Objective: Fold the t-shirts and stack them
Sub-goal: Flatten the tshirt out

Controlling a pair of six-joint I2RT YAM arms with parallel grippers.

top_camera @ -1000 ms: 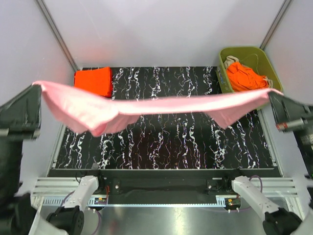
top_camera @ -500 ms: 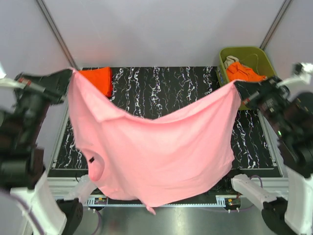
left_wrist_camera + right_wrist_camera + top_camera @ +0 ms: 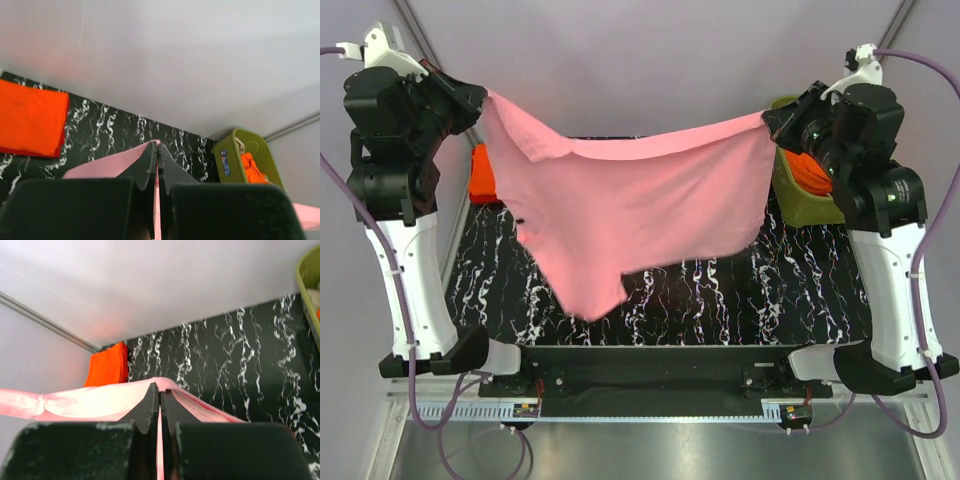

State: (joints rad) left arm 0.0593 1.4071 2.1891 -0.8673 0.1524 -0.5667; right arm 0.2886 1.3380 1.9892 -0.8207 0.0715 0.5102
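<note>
Pink soft-cloth short-sleeved t-shirt (image 3: 650, 200) hangs in the air above the black, white-veined marble-pattern tabletop (image 3: 740, 290), stretched by one edge between the two arms. The left gripper (image 3: 482, 98) is clenched on a corner at about ten o'clock of the top view. The right gripper (image 3: 769, 118) is pinched tight on the opposite corner at about two o'clock. Both wrist views show thin pink cloth nipped between closed fingers. The shirt's body droops toward six o'clock, seemingly clear of the surface. A folded bright orange-red t-shirt (image 3: 480, 185) lies at the table's ten o'clock corner, and a crumpled orange-red t-shirt (image 3: 817, 172) sits in the olive-green plastic bin (image 3: 798, 205) at two o'clock. I judge this to be the spreading step before folding. Next, both arms should lower together and draw toward six o'clock, so the cloth lands flat and clear of the folded shirt.
</note>
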